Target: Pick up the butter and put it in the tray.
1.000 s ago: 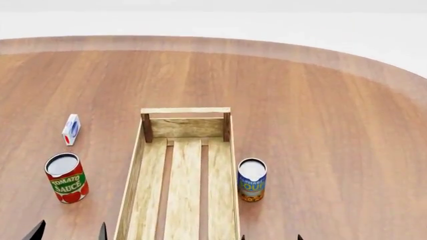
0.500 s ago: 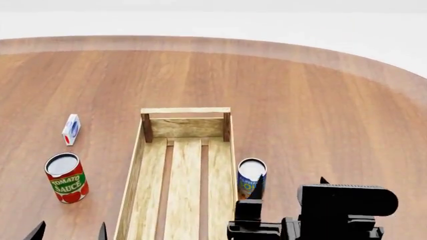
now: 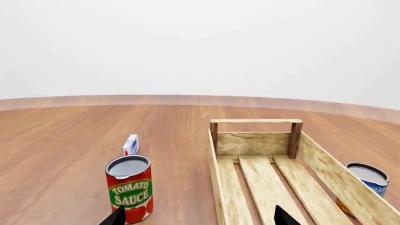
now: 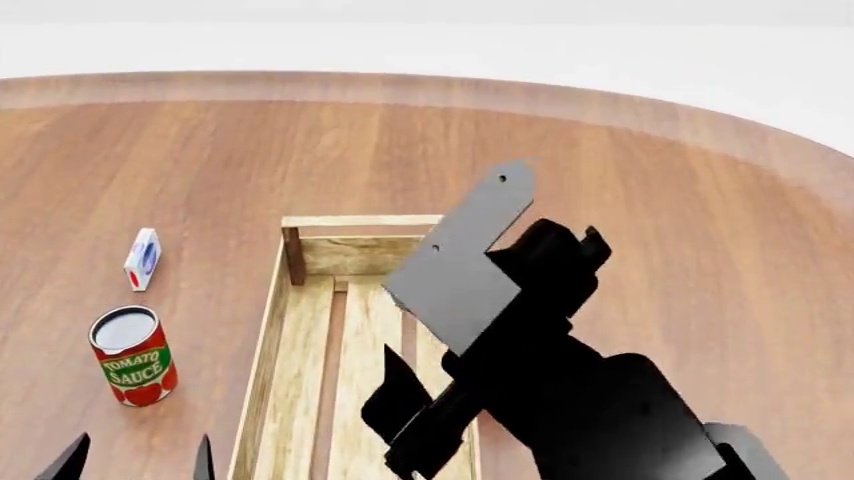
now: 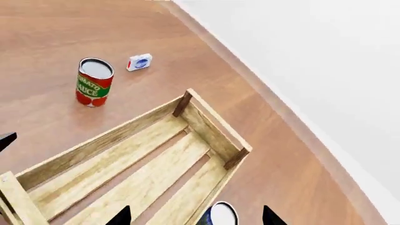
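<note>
Now the right gripper [image 5: 195, 216] hangs wide open over the tray [image 4: 300, 340]; the left gripper [image 3: 198, 219] is wide open too, near the tomato sauce can [image 3: 129, 188].

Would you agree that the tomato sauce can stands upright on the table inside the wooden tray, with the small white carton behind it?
Not quite: the tomato sauce can stands upright on the table outside the tray, off its side. The head view shows this. The small white carton does sit behind it.
</note>
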### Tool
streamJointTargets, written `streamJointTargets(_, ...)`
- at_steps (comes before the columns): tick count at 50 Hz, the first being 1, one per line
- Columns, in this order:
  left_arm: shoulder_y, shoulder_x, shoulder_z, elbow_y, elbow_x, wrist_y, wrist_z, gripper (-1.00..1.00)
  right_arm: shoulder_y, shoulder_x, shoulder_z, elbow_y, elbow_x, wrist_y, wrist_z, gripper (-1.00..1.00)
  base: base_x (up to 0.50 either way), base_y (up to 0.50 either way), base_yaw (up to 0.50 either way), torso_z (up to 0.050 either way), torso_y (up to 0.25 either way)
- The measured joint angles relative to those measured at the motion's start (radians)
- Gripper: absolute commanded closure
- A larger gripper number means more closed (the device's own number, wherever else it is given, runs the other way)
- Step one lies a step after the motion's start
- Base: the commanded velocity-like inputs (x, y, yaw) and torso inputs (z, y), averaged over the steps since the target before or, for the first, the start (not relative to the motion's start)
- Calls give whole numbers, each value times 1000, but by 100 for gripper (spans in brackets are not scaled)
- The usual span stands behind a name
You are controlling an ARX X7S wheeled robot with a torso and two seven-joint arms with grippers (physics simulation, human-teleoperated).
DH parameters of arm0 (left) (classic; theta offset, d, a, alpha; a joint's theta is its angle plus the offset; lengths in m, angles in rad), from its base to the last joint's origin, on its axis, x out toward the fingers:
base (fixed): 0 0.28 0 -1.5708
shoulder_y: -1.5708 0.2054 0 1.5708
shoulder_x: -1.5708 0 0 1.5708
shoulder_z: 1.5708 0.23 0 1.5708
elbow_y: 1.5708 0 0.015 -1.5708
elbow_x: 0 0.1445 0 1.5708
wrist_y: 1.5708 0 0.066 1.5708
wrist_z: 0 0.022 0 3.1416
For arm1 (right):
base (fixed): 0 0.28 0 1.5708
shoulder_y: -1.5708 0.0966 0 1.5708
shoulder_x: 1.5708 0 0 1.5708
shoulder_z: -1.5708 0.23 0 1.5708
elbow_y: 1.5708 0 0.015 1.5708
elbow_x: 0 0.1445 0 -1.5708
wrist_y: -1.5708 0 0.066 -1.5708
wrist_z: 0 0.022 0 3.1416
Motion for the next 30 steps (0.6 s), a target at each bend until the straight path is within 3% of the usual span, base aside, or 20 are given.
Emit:
streamJointTargets(14,-12,-6,7,-1,-9,-9,-7,-100,129,88,-329,5,-155,1,-351,-100,0,0,0,0,0)
streamJointTargets(30,-19,-13,13,0,-20,-15,-13,-100,109,147,-445,-44,-158,-36,-478,-100,0,0,0,0,0)
